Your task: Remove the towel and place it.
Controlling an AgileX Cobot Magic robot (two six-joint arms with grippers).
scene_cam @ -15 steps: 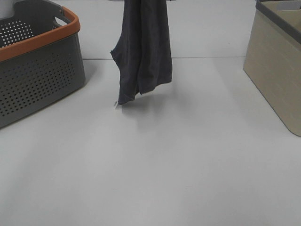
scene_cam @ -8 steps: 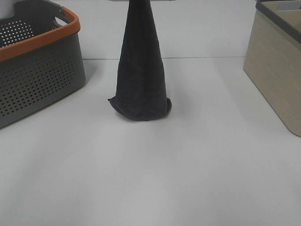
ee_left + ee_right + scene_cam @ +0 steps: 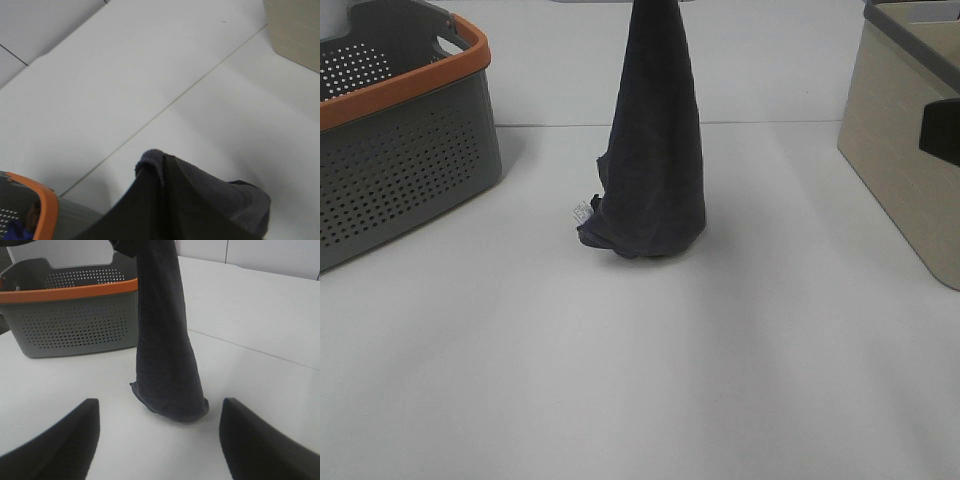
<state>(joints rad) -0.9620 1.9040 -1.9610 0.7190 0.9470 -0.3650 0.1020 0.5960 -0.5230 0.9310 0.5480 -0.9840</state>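
While left jaws clamp one towel [image 3: 655, 170], right jaws gape empty; one basket [image 3: 410, 170], one bin [image 3: 890, 180].

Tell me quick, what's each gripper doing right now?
Left gripper: shut on the dark charcoal-grey plush towel.
Right gripper: open, holding nothing.

Right gripper [image 3: 158, 410] open wide, both dark fingers [image 3: 60, 440] low in the foreground, nothing between them. Beyond the gap, the towel [image 3: 167, 340] hangs as a narrow dark cone, top out of frame, lower end bunched on the white table [image 3: 260, 315]. Grey perforated basket [image 3: 75, 320], orange rim, stands behind it, apart from the cloth.
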